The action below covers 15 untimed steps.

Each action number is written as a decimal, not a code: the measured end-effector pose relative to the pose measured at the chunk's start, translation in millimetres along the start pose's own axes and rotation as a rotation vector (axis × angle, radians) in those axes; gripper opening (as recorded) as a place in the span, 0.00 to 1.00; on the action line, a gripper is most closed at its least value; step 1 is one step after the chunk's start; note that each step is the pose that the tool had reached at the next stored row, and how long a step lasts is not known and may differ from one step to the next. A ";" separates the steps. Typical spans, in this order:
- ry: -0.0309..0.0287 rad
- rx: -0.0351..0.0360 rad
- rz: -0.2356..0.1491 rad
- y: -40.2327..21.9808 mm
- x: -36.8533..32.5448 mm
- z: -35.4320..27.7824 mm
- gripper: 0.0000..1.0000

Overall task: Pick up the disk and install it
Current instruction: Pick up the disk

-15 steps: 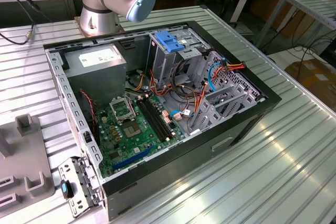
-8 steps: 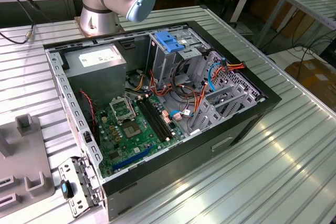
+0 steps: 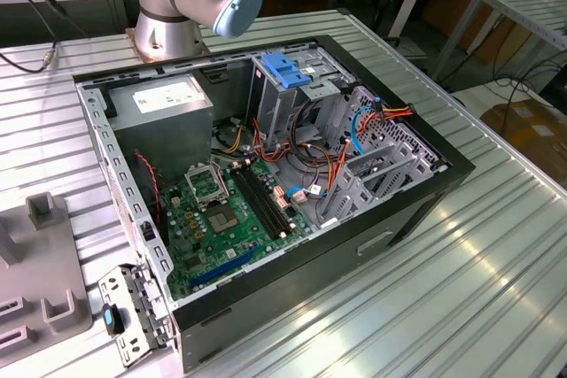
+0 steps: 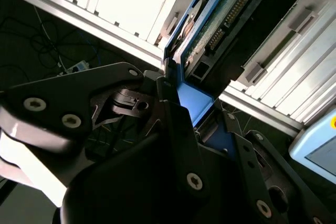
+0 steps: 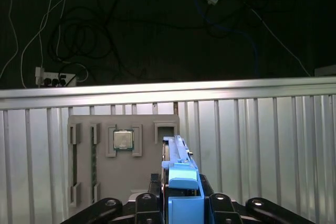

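The end effector clamps the disk — blue-framed end between its jaws.

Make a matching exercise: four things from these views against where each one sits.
Things:
1. disk
2. processor chip
3. motherboard
4. blue plate

Places:
A. on top of the metal cage
B. in the grey tray
C. held by the gripper
D. on the floor of the open computer case

Pairs: 1-C, 2-B, 3-D, 4-A

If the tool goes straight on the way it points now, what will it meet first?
The tool grips the disk; beyond it, probably the grey fixture plate, though depth is unclear.
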<state>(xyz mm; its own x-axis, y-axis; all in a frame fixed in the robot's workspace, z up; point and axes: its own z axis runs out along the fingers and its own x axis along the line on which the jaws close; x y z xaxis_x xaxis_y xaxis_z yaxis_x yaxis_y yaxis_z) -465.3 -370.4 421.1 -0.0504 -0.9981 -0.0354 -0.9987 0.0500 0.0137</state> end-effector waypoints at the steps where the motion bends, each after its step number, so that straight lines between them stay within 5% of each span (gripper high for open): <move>1: -0.0001 0.0000 0.000 0.0 0.0 -0.4 0.37; 15: 0.0000 -0.0008 0.000 -0.2 -0.3 -7.3 0.37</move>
<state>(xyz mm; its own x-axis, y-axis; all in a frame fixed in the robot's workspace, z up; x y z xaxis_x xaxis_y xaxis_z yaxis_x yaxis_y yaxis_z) -465.0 -370.4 428.4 -0.0505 -0.9981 -0.0354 -0.9986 0.0500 0.0145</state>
